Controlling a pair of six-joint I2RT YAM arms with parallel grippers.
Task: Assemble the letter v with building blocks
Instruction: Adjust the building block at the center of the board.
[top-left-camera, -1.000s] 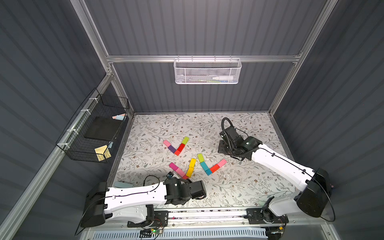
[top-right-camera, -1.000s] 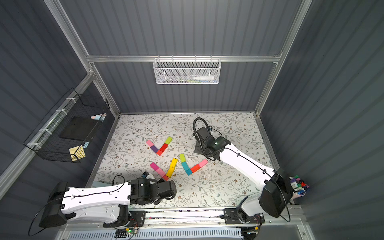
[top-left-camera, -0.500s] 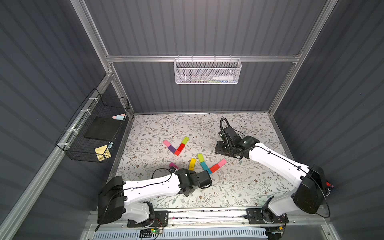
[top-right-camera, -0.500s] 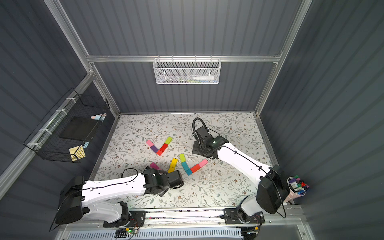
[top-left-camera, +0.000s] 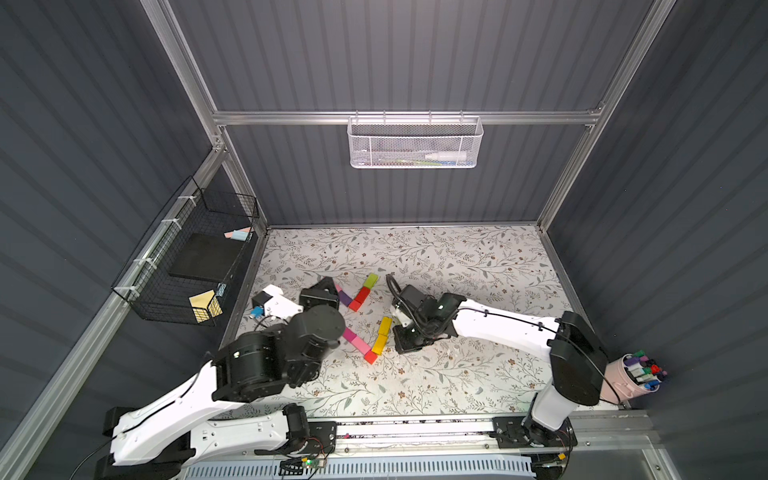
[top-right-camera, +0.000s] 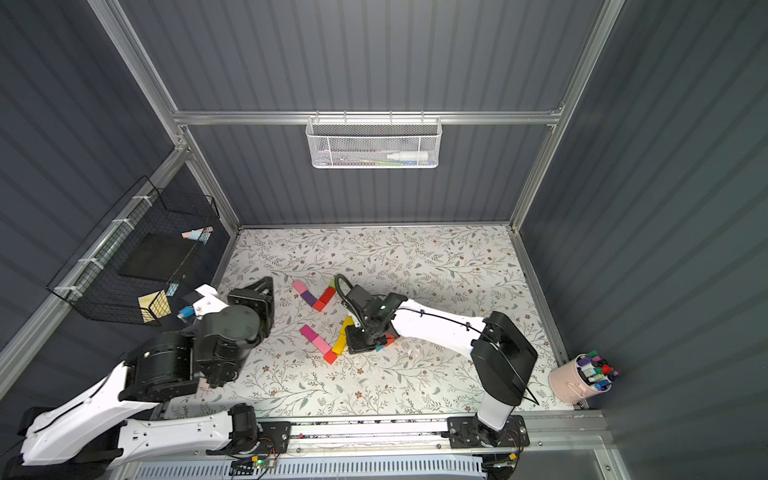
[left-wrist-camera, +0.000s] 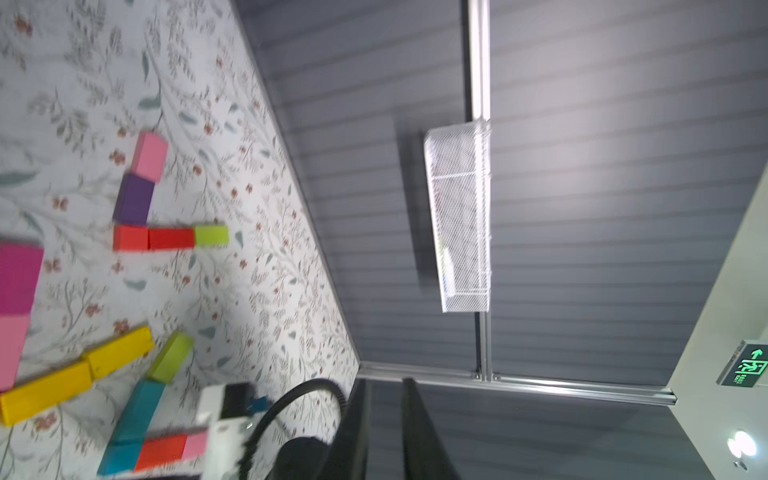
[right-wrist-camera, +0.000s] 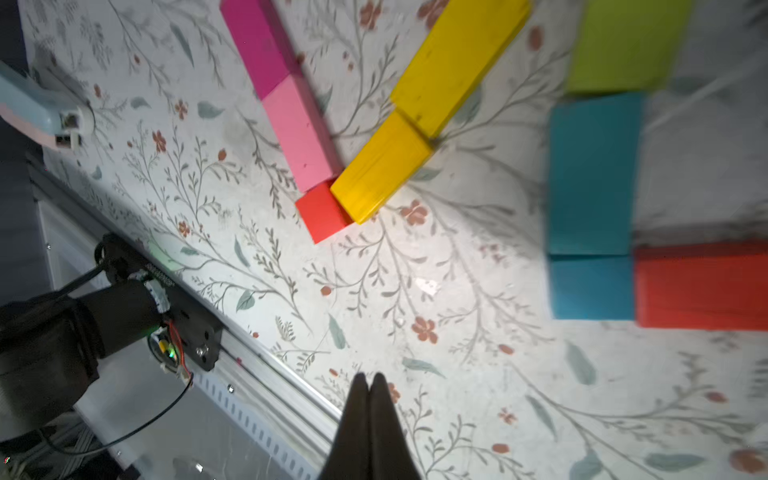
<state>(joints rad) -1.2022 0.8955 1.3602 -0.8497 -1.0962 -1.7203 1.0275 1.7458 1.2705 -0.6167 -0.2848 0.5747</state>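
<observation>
Building blocks (top-left-camera: 382, 334) lie in V shapes on the tabletop (top-left-camera: 478, 266), away from its edges. Right tool (right-wrist-camera: 368, 376) is pinched closed and empty beside them; left tool (left-wrist-camera: 384, 380) is narrowly parted and empty.

Only one sign shows, and it appears in the left wrist view alone: a green lit exit sign (left-wrist-camera: 746, 368) mounted on a pale wall (left-wrist-camera: 748, 270). It carries a bright arrow and, next to it, the usual running figure at a doorway. A short row of small characters runs along one edge of the sign, but they are too small and blurred to read. No other lettering, brand or number is legible in any view.
</observation>
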